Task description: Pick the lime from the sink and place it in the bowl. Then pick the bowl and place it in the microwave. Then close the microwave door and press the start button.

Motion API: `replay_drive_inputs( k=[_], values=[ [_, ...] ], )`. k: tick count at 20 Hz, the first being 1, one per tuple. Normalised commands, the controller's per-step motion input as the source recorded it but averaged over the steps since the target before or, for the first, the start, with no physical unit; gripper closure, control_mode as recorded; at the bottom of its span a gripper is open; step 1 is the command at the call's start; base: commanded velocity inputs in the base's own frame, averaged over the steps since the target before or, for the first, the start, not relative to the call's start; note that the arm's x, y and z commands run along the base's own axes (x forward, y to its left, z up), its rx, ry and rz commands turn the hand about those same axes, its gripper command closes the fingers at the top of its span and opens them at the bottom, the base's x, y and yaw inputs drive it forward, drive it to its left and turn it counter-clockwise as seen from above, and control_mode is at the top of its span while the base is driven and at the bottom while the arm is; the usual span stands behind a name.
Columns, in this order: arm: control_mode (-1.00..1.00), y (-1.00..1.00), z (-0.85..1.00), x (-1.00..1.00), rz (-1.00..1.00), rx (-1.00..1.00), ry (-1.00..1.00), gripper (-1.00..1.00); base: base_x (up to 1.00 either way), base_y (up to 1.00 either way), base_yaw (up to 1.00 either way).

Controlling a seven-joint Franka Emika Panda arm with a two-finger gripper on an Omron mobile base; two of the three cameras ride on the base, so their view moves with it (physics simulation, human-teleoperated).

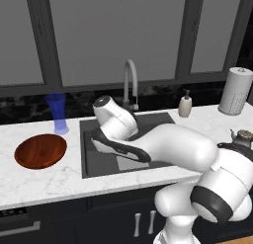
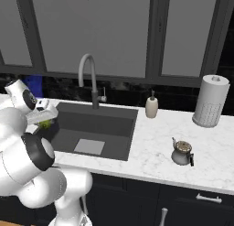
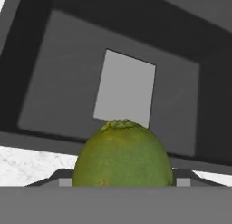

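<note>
A yellow-green lime (image 3: 122, 155) sits large at the bottom of the hand view, with my gripper (image 2: 45, 121) shut on it. It hangs over the left part of the dark grey sink (image 1: 163, 120), clear of the basin floor (image 3: 59, 91) far below. In the right base view the lime (image 2: 45, 125) peeks out beneath the hand at the sink's left rim. The reddish-brown bowl (image 1: 40, 150) rests on the white counter left of the sink, with nothing in it. The microwave and its door are out of view.
A blue glass vase (image 1: 56, 112) stands behind the bowl. A curved steel faucet (image 1: 129, 82) rises behind the sink. To the right of the sink are a soap dispenser (image 1: 185, 104), a paper towel roll (image 1: 235, 90) and a small kettle (image 2: 182, 152).
</note>
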Motion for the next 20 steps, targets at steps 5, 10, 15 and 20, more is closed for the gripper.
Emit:
replay_drive_inputs(
  k=[5,10,15,20],
  values=[
    [-1.00,0.91,1.00,-0.28,0.09,0.02,0.08,1.00,0.00,0.00,0.00],
    [-1.00,1.00,0.60,0.06,0.13,0.00,0.22,1.00,0.00,0.00,0.00],
    [-1.00,1.00,-0.21,0.43,0.27,0.03,0.19,1.00,0.00,0.00,0.00],
    [-1.00,0.99,-0.61,0.54,0.34,0.03,0.05,1.00,0.00,0.00,0.00]
  ],
)
